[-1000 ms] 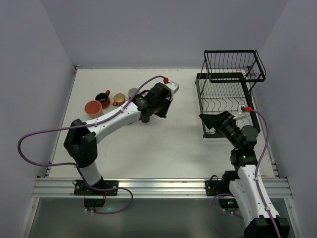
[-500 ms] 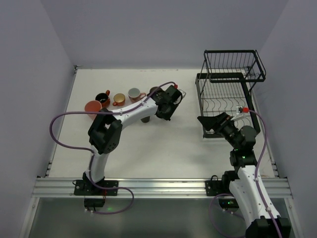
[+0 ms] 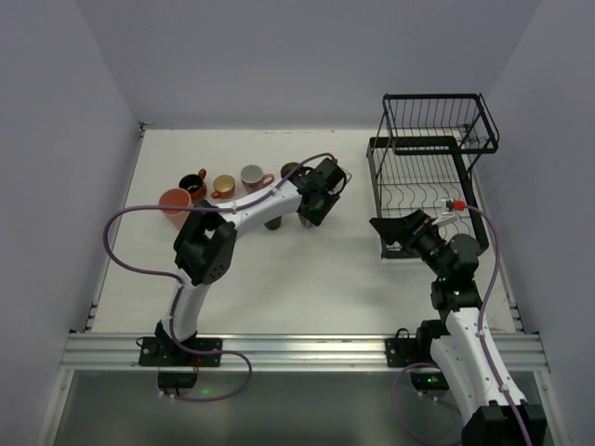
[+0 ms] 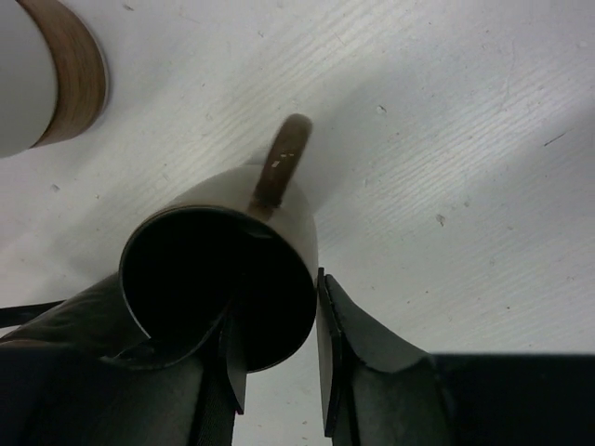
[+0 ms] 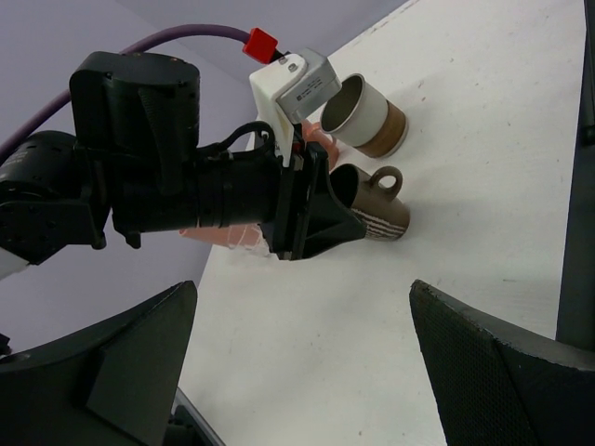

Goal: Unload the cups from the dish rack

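Note:
Five cups stand in a row at the back left: salmon (image 3: pixel 174 201), dark (image 3: pixel 192 184), orange (image 3: pixel 223 185), grey (image 3: pixel 251 175) and, at the right end, olive-brown (image 3: pixel 290 170). My left gripper (image 3: pixel 311 218) is at the olive-brown cup (image 4: pixel 279 195). Its jaws straddle the rim, one finger inside the cup and one outside against the wall. The left gripper (image 4: pixel 277 307) is open, with a gap wider than the wall. The cup rests on the table. My right gripper (image 3: pixel 395 232) hangs wide open and empty in front of the dish rack (image 3: pixel 428 158), which shows no cups.
A cream cup with a brown band (image 4: pixel 46 74) stands just beside the olive-brown one, also seen as the banded cup (image 5: pixel 367 116). The left arm (image 3: pixel 242 212) stretches across the table's middle. The rack's dark frame (image 5: pixel 584 186) lines the right wrist view's edge.
The left arm came down, setting the olive-brown cup at the row's right end. Its jaws have since parted on the rim. The right arm barely moved.

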`<state>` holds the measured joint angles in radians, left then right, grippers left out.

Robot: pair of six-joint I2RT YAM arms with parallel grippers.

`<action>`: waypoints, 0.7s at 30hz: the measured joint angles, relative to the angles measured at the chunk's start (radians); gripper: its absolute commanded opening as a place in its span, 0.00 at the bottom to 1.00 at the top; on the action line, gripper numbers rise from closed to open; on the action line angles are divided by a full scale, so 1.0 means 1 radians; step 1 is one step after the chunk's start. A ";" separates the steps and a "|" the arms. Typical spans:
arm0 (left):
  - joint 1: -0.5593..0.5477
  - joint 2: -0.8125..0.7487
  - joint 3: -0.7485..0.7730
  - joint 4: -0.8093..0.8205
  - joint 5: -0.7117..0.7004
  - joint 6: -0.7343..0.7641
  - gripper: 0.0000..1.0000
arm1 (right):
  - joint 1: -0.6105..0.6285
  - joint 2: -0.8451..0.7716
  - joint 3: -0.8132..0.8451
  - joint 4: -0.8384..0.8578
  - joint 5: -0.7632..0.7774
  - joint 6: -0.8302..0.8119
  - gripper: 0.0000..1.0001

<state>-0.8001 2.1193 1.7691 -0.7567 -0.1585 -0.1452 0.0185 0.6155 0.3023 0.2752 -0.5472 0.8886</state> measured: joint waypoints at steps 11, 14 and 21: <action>0.000 -0.005 0.011 -0.011 -0.047 0.009 0.71 | 0.000 -0.036 0.007 -0.042 0.003 -0.007 0.99; 0.000 -0.040 0.005 -0.005 -0.069 0.006 0.94 | 0.001 -0.055 0.031 -0.075 0.006 -0.021 0.99; -0.008 -0.490 -0.207 0.167 -0.120 -0.013 1.00 | 0.001 -0.124 0.181 -0.231 0.036 -0.098 0.99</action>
<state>-0.8078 1.6295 1.5620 -0.5892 -0.2787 -0.1577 0.0196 0.4911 0.4831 0.0444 -0.5114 0.7902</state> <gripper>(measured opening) 0.997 0.989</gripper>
